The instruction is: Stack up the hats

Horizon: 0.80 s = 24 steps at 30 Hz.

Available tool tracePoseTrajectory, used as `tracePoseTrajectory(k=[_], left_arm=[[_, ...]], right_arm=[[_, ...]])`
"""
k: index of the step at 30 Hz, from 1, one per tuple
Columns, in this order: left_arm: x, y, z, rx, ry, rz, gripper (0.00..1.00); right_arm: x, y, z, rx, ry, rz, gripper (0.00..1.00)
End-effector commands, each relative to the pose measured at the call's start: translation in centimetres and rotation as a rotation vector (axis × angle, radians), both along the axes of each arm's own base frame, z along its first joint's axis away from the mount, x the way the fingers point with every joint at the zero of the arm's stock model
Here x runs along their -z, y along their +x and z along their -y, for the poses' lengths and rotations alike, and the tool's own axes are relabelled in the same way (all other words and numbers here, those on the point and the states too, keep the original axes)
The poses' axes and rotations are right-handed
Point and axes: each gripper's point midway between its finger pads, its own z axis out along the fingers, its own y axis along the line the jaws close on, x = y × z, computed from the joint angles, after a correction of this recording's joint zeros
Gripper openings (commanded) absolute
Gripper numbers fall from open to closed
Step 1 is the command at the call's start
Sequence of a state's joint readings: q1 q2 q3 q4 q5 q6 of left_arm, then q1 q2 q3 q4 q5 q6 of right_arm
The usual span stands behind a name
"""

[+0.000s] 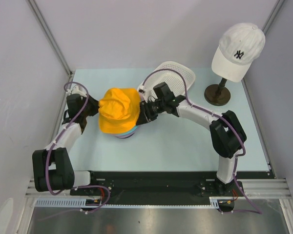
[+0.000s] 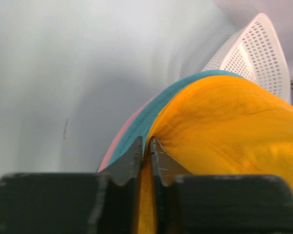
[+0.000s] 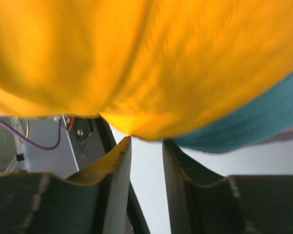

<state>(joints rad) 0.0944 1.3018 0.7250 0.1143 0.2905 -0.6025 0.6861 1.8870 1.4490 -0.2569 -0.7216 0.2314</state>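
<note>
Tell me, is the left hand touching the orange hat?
Touching. Left wrist view shows the left hand pinching fabric of the orange hat between its fingers.

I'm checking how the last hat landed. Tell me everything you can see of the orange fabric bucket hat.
The orange fabric bucket hat is soft, finely woven cloth, rumpled and dented rather than smooth. It sits on top of the pile, draped over a teal fabric hat whose brim peeks out beneath, with a pink brim lower. The left end effector has orange cloth in its narrow slit; the right end effector stands open just under the hat's edge.
</note>
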Motion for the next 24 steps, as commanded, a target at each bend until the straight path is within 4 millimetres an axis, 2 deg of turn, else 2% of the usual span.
tracePoseTrajectory(k=[1, 3, 4, 5, 6, 9, 11, 12, 13, 15, 16, 18, 19, 24], left_arm=[[-1.6, 0.7, -1.0, -0.003, 0.069, 0.01, 0.31], [-1.5, 0.1, -2.0, -0.033, 0.084, -0.02, 0.45], [-2.0, -0.2, -2.4, -0.039, 0.095, -0.016, 0.53], [-2.2, -0.4, -3.1, -0.057, 0.102, -0.019, 0.6], [-2.4, -0.6, -3.6, -0.072, 0.107, -0.02, 0.63], [-3.5, -1.6, -4.9, -0.12, 0.125, -0.015, 0.76], [-4.1, -2.5, -6.0, -0.167, 0.128, -0.004, 0.87], [-4.2, -2.8, -6.5, -0.195, 0.129, -0.005, 0.95], [-4.1, -3.2, -7.5, -0.239, 0.133, -0.017, 1.0], [-4.1, -4.1, -8.2, -0.277, 0.115, -0.027, 1.0], [-3.8, -4.5, -8.4, -0.287, 0.107, -0.042, 1.0], [-4.0, -5.2, -7.9, -0.277, 0.091, -0.032, 0.98], [-4.2, -5.4, -7.1, -0.243, 0.068, -0.02, 0.97], [-4.4, -7.3, -3.6, -0.137, -0.069, 0.075, 0.86]], right_arm=[[0.2, -1.5, 2.5, -0.011, -0.048, -0.059, 0.47], [-1.4, -0.8, 3.8, 0.024, -0.033, -0.039, 0.57], [-2.3, -0.5, 4.4, 0.039, -0.024, -0.023, 0.65], [-2.8, -0.4, 4.9, 0.052, -0.02, -0.023, 0.68], [-4.5, 0.2, 5.9, 0.075, 0.005, -0.003, 0.7], [-7.4, 1.4, 7.0, 0.112, 0.044, 0.045, 0.74], [-9.5, 3.0, 7.7, 0.144, 0.093, 0.069, 0.76], [-10.0, 3.6, 7.8, 0.151, 0.109, 0.07, 0.76], [-10.9, 5.1, 7.9, 0.166, 0.138, 0.093, 0.76], [-11.6, 6.2, 7.5, 0.169, 0.171, 0.095, 0.76], [-12.0, 7.5, 7.0, 0.168, 0.19, 0.11, 0.76], [-12.4, 8.5, 6.2, 0.166, 0.218, 0.101, 0.76], [-12.7, 9.7, 5.4, 0.16, 0.245, 0.114, 0.76], [-12.8, 12.2, 3.4, 0.169, 0.345, 0.077, 0.76]])
